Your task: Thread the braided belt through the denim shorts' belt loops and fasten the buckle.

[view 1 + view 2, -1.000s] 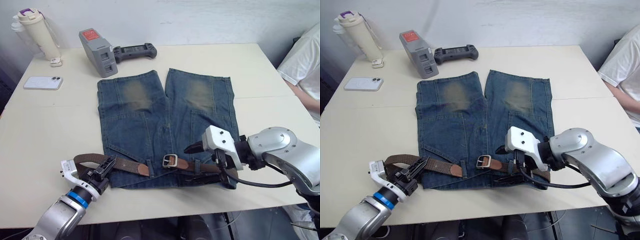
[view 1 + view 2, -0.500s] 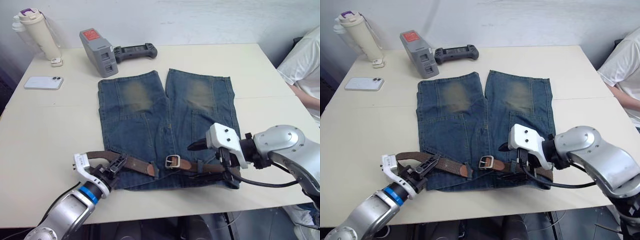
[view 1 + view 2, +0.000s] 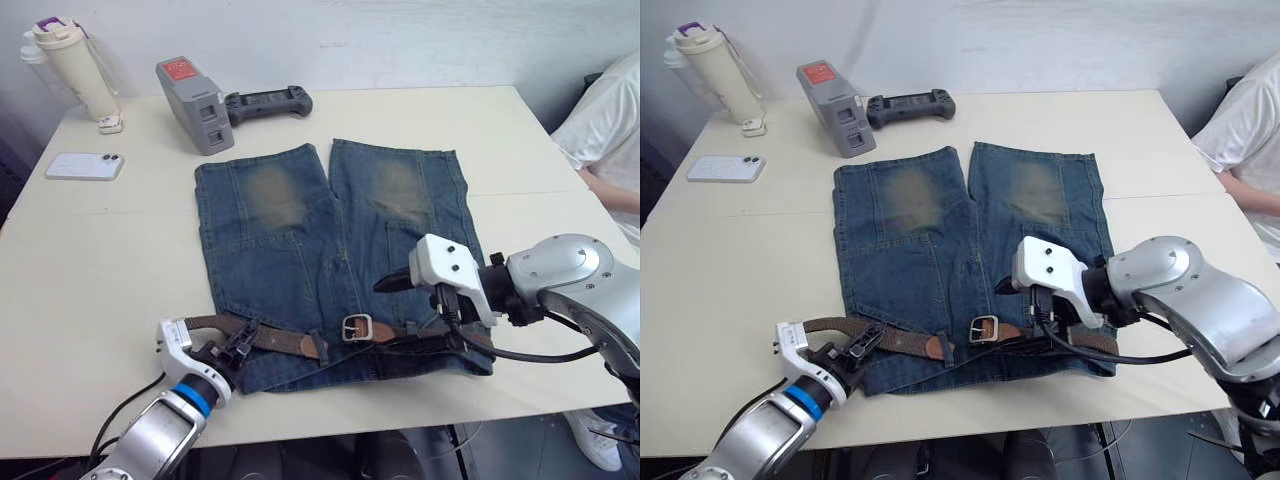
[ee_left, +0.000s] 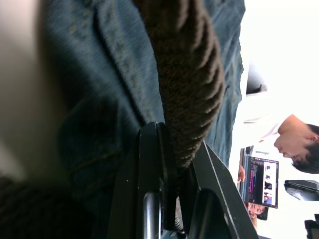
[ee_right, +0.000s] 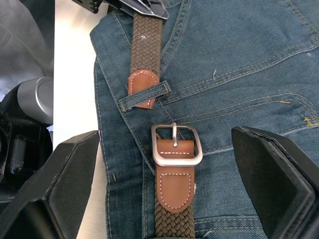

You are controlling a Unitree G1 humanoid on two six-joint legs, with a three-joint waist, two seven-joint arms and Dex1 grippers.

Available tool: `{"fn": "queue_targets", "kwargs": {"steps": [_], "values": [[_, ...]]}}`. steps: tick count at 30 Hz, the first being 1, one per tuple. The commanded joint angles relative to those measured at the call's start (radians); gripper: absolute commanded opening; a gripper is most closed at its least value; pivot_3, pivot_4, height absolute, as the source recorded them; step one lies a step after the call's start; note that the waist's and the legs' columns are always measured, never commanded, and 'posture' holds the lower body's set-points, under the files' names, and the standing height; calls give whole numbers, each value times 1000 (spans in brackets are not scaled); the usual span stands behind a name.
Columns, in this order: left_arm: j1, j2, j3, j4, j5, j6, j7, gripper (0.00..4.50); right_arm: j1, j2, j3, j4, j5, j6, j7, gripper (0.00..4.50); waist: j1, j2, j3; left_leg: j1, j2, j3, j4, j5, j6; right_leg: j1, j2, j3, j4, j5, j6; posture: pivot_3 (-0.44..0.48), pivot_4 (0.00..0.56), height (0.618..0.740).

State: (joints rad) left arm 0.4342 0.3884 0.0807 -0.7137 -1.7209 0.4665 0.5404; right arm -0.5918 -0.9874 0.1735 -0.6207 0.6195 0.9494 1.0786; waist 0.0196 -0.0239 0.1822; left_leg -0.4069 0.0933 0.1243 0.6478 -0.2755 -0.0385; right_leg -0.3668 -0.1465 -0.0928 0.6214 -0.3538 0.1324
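Observation:
The denim shorts (image 3: 300, 240) lie flat on the table, waistband toward me. Along the waistband runs the braided belt (image 3: 275, 338). Its tan tip (image 5: 142, 82) is tucked under one of the belt loops (image 5: 145, 94), a short gap from the silver buckle (image 5: 177, 144). My left gripper (image 3: 235, 350) is shut on the braided part (image 4: 189, 89) at the shorts' left edge. Above the buckle (image 3: 357, 327) my right gripper (image 5: 169, 189) hovers open, one finger on either side of the belt, holding nothing.
At the table's far side stand a grey box (image 3: 195, 105), a black controller (image 3: 268, 102), a phone (image 3: 84, 166) and a cream bottle (image 3: 65, 65). A person in white (image 3: 610, 130) sits at the right edge. The table's near edge runs just below the waistband.
My left gripper has moved right with the belt, carrying the tan tip closer to the buckle. The buckle and waistband have slid a little to the right. My right gripper stays open.

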Motion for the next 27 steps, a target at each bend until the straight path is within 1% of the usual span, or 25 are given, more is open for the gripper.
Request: {"fn": "queue_targets", "kwargs": {"steps": [1,6,12,18,20,23,27], "values": [[50,22,9,-48,17,9,-32,0,-10,3,-13,-14,19,-3,4,4448,1,0,0,0,0,0,0,0,0,0,0,0,0,0,0,0,150,740],[87,30,-38,-65,55,21,-36,0,-9,6,-17,-19,23,0,-3,4448,2,0,0,0,0,0,0,0,0,0,0,0,0,0,0,0,150,740],[67,5,-108,-65,66,20,11,0,-12,4,-20,-24,27,13,-9,4448,4,0,0,0,0,0,0,-1,0,0,0,0,-1,0,0,0,150,740],[41,5,-77,-36,39,-9,79,0,-14,4,-15,-16,27,10,-2,4448,4,0,0,0,0,0,1,-1,0,0,0,0,0,0,0,0,150,740],[-2,19,-66,-29,27,-9,98,0,-15,6,-11,-10,23,4,1,4448,4,0,0,0,0,0,1,-1,0,0,0,0,0,0,0,0,150,740],[-53,21,-76,-31,3,-15,139,0,-16,11,-7,-7,19,1,-2,4448,4,0,0,0,0,0,1,-1,0,1,0,0,0,0,0,0,150,740],[-74,34,-86,-27,6,-2,163,0,-15,15,-8,-8,17,1,-6,4448,4,0,0,0,0,0,1,-1,0,1,0,0,0,0,0,0,150,740]]}}
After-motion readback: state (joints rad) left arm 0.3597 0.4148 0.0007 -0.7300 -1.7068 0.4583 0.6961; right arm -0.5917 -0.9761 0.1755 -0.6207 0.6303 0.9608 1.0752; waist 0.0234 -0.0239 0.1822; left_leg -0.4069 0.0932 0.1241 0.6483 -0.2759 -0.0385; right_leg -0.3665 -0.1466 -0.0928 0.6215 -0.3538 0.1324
